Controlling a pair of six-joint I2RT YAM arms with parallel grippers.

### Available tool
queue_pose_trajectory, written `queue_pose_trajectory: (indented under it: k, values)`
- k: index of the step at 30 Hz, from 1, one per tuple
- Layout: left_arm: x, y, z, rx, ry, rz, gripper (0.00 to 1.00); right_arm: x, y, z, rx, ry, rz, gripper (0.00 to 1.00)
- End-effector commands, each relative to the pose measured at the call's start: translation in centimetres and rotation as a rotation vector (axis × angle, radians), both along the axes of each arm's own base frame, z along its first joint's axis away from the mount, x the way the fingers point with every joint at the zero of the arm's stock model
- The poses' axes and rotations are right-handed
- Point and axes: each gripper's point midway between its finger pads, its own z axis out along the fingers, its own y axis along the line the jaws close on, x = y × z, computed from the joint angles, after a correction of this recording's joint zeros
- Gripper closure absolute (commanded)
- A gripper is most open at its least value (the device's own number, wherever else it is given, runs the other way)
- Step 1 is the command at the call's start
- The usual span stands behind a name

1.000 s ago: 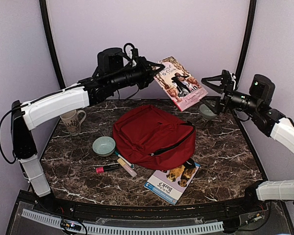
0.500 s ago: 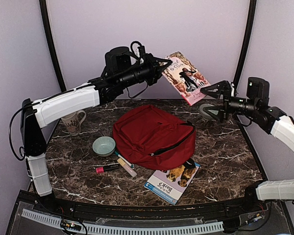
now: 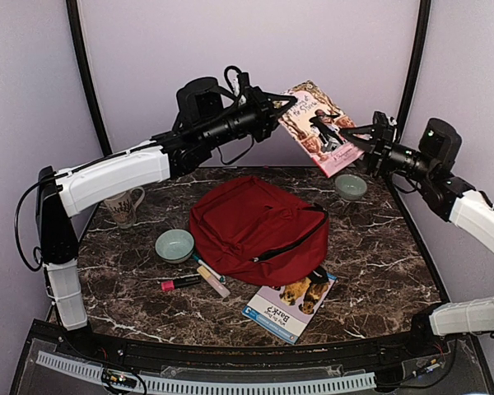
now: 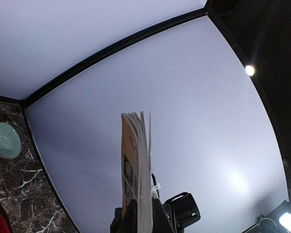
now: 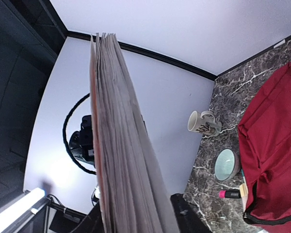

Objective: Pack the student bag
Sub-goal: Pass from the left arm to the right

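My L hand was pinched tight on a book, held up in the air. My R hand had a finger on each side of the book's other edge; couldn't tell if it gripped. The red bag lay flat mid-surface, below both hands.

The left gripper holds a book aloft, right gripper seemingly touching.

The marble table holds the student bag; left of it are a bowl, a mug and markers, in front a book, behind-right another bowl.
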Motion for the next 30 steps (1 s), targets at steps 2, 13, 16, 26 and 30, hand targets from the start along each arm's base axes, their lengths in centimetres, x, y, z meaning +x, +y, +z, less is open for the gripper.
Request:
queue_pose_trajectory:
  k: [2, 13, 16, 26, 30]
  values:
    - [-1.0, 0.2, 2.8, -0.069, -0.051, -0.024, 1.0, -0.9, -1.0, 5.3, 0.099, -0.174, -0.04, 0.77]
    - [-3.1, -0.4, -1.4, 0.049, -0.105, -0.086, 1.0, -2.3, -1.2, 5.4, 0.084, -0.232, -0.039, 1.0]
    - [-4.0, -0.7, -3.8, 0.17, -0.149, -0.116, 0.97, -2.4, -1.3, 4.9, 0.046, -0.23, -0.044, 1.0]
    - [-6.3, 2.3, -10.4, 0.491, -0.266, -0.125, 0.67, -2.4, -2.6, 0.5, -0.124, -0.116, -0.147, 1.0]
    - [-6.9, 4.2, -12.4, 0.642, -0.329, -0.11, 0.52, -2.4, -4.2, -0.9, -0.219, -0.08, -0.234, 1.0]
